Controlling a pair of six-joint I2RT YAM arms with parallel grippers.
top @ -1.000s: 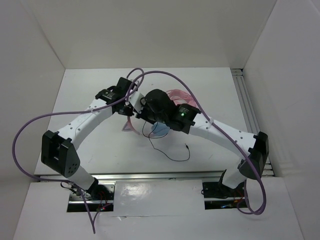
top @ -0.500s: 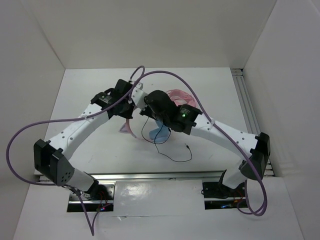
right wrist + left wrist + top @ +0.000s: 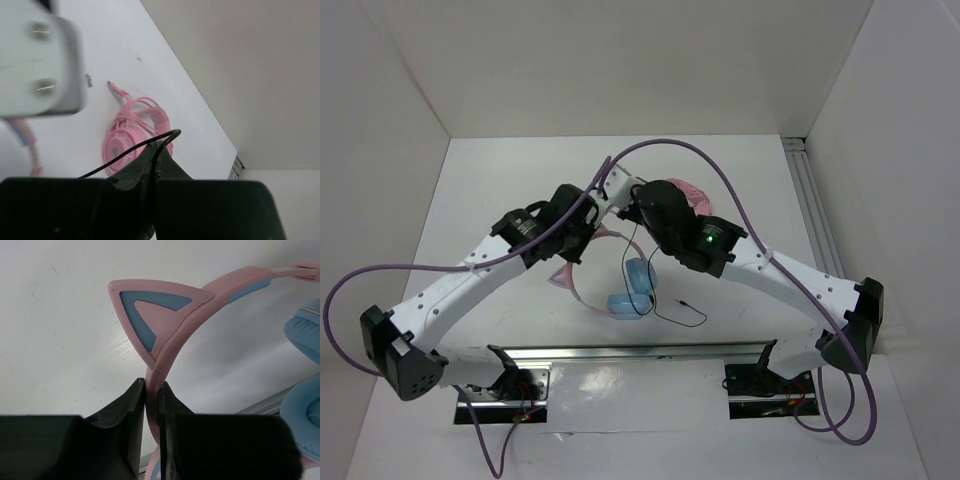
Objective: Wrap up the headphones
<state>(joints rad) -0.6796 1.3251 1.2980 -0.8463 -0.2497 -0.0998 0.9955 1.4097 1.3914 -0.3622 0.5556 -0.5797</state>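
- Two claws, both closed on something.
- Left claw (image 3: 152, 390): clamped on the pink headband (image 3: 167, 347) of the headphones (image 3: 636, 273), just below a cat ear (image 3: 150, 310).
- Right claw (image 3: 156, 150): pinched shut on the thin black cable (image 3: 125, 153), which loops over the fingertips.
- Headphones sit between the two arms, toward the near edge of the worktop (image 3: 500, 180). The blue ear cups (image 3: 620, 303) are side by side, and the headband arcs to their left.
- Can't tell whether the ear cups touch the worktop.
- The rest of the cable trails right of the cups along the worktop.
- All-pink headphones (image 3: 131, 137) lie further back, partly hidden by the right arm in the top view.
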